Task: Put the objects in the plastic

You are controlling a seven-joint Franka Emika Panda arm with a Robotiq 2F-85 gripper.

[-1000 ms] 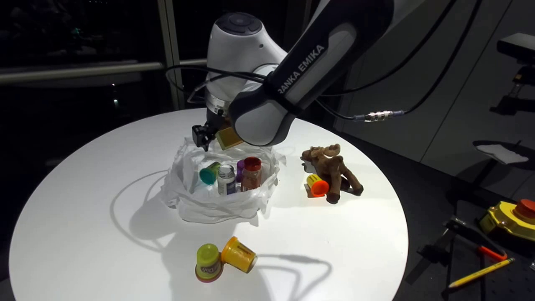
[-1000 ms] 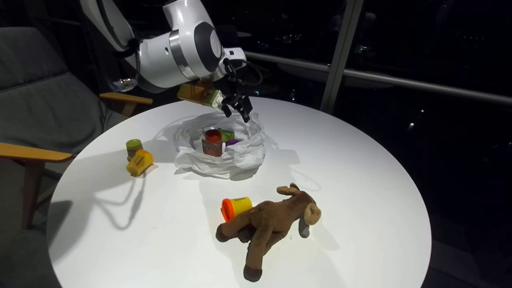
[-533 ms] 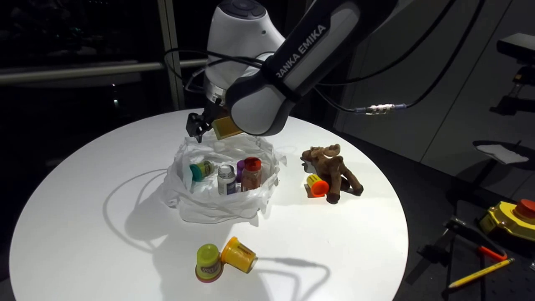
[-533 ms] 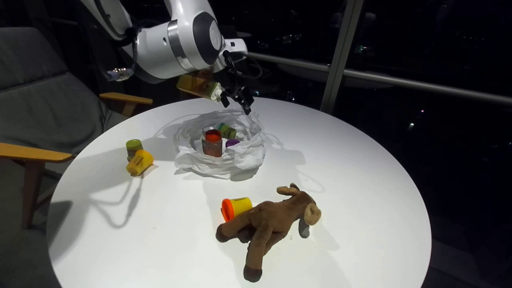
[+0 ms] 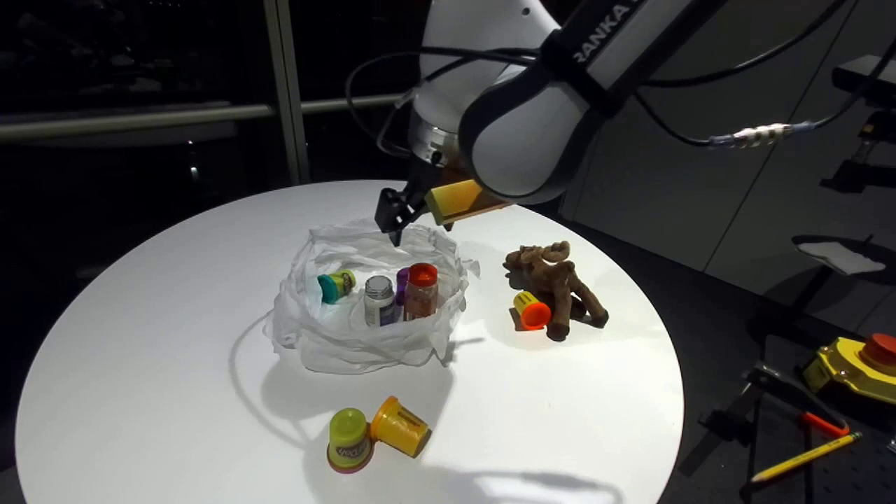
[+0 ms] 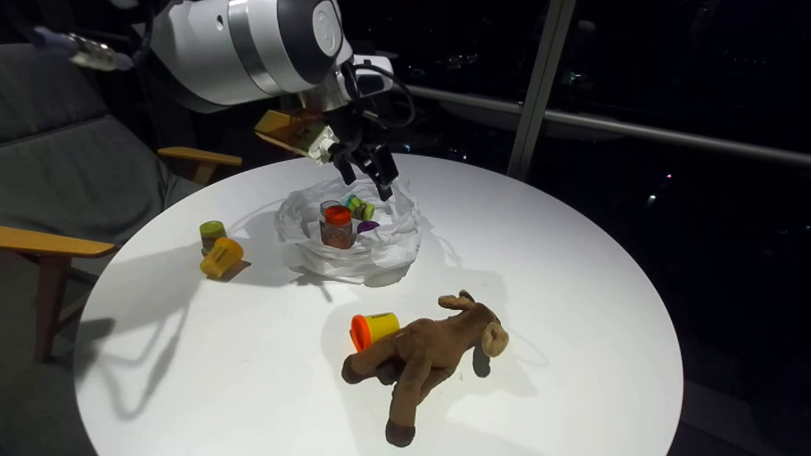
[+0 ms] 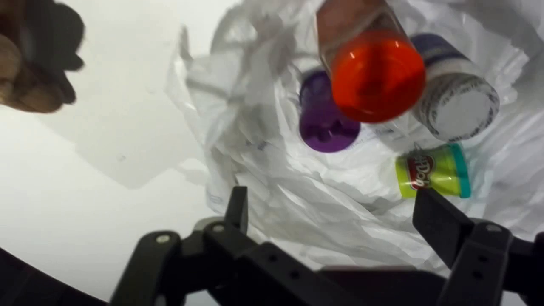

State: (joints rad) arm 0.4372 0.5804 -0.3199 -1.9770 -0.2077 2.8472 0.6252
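My gripper (image 7: 333, 200) shows matt, the plastic bag (image 5: 360, 351) thin and wrinkled, the red lid (image 7: 378, 78) glossy, the stuffed animal (image 6: 431, 345) plush cloth.

On the round white table (image 5: 140, 315) sits the crumpled plastic bag (image 5: 357, 355); there's the brown plush animal (image 6: 431, 345), orange-lidded tub (image 6: 383, 325) just beside it, and here stands the green tub (image 5: 348, 435) upright, golden tub (image 5: 402, 428) tipped alongside!

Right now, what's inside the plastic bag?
A red-lidded jar, a white-capped bottle, a purple container and a teal-lidded tub. Anything beneath them is covered.
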